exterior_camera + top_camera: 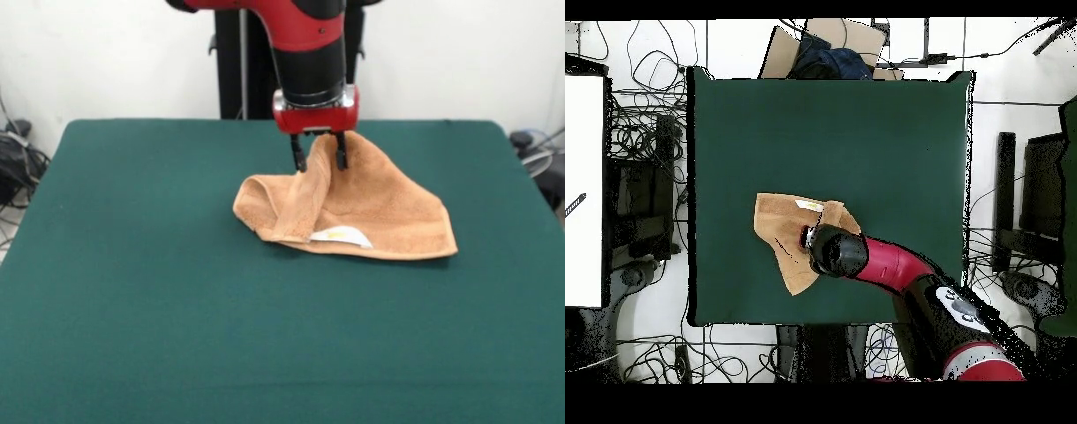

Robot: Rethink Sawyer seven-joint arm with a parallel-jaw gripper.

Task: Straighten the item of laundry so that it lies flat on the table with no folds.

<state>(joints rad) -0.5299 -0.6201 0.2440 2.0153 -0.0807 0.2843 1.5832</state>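
One orange-tan towel [371, 208] lies on the table [132, 309], slightly toward the far half of the green top in the front view and close to its middle from side to side. It is not flat: its upper part is drawn up into a peak, and a thick fold runs down from that peak toward the near edge, with a rounded bulge of cloth to the left of the fold. One small white label [340, 236] shows at the towel's near edge, just right of the fold's lower end. To the right of the fold the cloth spreads out smoother and ends in one pointed corner.

The single gripper [319, 157] hangs over the peak, its two dark fingers [298, 155] pinching the raised cloth between them. Above it one red and black arm [305, 44] comes down.

In the overhead view the towel [777, 232] sits in the lower middle of the table [835, 130], and the arm [875, 262] covers part of its right side. Cables and equipment lie on the floor around the table.
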